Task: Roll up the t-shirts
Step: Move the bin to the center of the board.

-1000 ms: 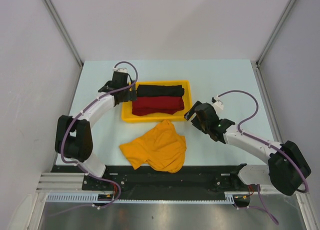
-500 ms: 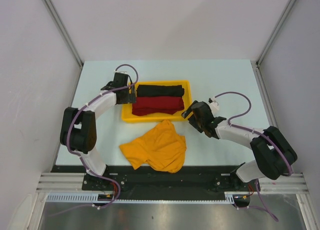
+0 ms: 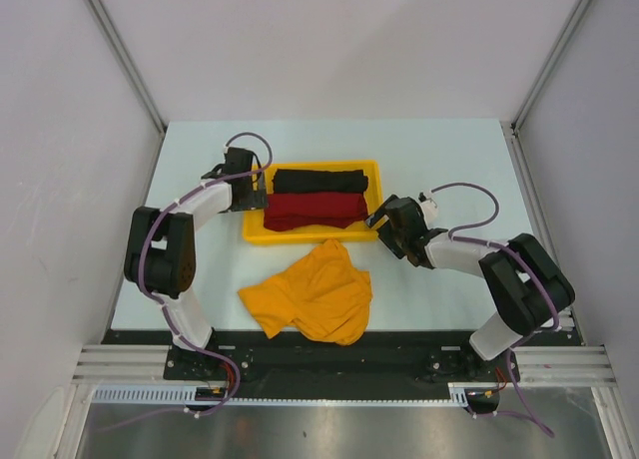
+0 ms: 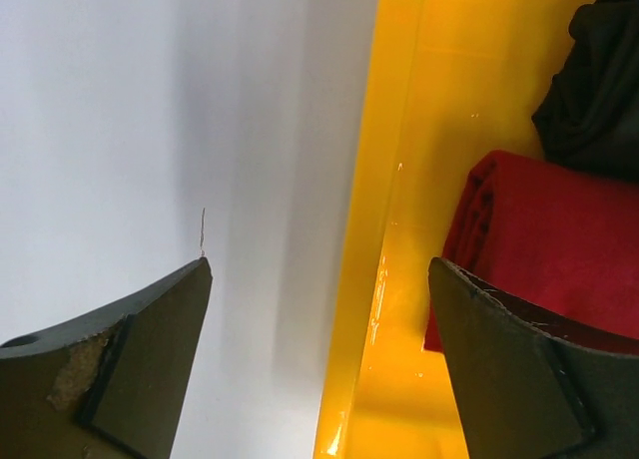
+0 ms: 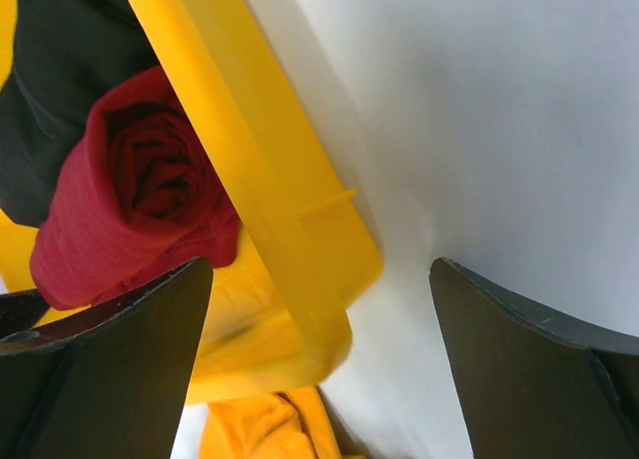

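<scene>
The mustard t-shirt (image 3: pixel 312 292) lies crumpled on the table in front of the yellow tray (image 3: pixel 311 234). A dark red roll (image 3: pixel 315 209) and a black roll (image 3: pixel 319 181) lie side by side in the tray. My left gripper (image 3: pixel 262 192) is open, its jaws straddling the tray's left wall (image 4: pixel 374 229); the red roll (image 4: pixel 559 249) and black roll (image 4: pixel 599 70) show beyond it. My right gripper (image 3: pixel 380 220) is open, its jaws straddling the tray's right front corner (image 5: pixel 300 269); the red roll's end (image 5: pixel 140 190) and a bit of mustard shirt (image 5: pixel 265 429) show there.
White side walls and metal posts stand close to the table's left and right edges. A black rail runs along the near edge below the mustard shirt. The arms' purple cables loop above both wrists.
Both arms have drawn in closer to the tray: the left gripper has settled over its left wall, the right gripper has come down over its right front corner. The shirts have not moved.
</scene>
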`<state>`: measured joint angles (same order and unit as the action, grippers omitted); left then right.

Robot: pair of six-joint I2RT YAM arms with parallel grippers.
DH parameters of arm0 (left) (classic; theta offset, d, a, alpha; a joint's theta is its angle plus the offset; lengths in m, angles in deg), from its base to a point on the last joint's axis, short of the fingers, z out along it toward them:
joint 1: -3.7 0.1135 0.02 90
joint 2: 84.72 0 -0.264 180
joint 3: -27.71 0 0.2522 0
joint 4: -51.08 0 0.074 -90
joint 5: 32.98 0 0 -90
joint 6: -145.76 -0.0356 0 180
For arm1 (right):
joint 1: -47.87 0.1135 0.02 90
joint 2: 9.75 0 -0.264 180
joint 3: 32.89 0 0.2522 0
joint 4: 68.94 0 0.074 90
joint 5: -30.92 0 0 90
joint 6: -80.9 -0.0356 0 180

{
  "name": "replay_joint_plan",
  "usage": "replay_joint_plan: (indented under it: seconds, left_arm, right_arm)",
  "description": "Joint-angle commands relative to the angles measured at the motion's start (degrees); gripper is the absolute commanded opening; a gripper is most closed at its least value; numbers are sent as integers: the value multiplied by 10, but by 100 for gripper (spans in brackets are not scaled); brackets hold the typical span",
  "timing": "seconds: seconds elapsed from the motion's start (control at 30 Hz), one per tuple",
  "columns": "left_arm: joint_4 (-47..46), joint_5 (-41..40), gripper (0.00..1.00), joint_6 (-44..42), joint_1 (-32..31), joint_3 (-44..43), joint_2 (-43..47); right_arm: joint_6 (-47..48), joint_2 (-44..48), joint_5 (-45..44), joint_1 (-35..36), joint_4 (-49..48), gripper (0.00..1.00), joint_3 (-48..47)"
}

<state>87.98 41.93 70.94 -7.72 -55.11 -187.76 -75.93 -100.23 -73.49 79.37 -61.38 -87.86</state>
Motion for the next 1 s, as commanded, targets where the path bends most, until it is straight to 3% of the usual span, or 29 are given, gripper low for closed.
replay_joint_plan:
  seconds: [0.0, 0.33, 0.57, 0.8, 0.97]
  left_arm:
    - [7, -20, 96, 21, 6, 2, 1]
    - [47, -47, 96, 116, 14, 49, 38]
    - [22, -32, 98, 186, 15, 203, 148]
    - [-1, 23, 98, 230, 15, 322, 261]
    - [2, 51, 100, 245, 15, 354, 361]
  right_arm:
    - [12, -24, 4, -12, -12, 97, -19]
    - [49, -86, 19, -27, 11, 99, -98]
    - [84, -160, 50, -44, 20, 100, -190]
    - [136, -264, 104, -52, 29, 100, -334]
    - [198, -366, 138, -51, 121, 100, -520]
